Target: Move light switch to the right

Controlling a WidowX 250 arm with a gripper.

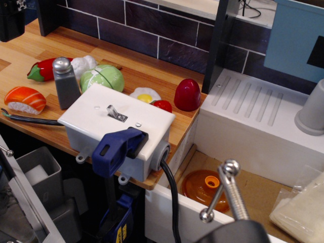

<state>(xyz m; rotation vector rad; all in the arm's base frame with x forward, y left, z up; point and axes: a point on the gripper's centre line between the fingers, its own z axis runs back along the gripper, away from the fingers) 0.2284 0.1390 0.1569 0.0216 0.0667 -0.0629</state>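
The light switch (113, 111) is a small silvery toggle lever on a metal plate, set in the top of a white electrical box (91, 119) at the front edge of the wooden counter. The lever leans toward the left and back. A blue clamp (115, 148) holds the box to the counter edge. A black shape in the top left corner (11, 20) looks like my gripper, far behind and left of the box. It is cut off by the frame, and only the tip of one finger shows.
A grey shaker (66, 81), green cabbage (103, 77), salmon sushi (25, 99), red pepper (43, 68), fried egg (145, 94) and a red dome (187, 94) surround the box. A black cable (172, 197) hangs down. To the right are a sink (253, 126), an orange lid (205, 187) and a clamp's screw handle (228, 187).
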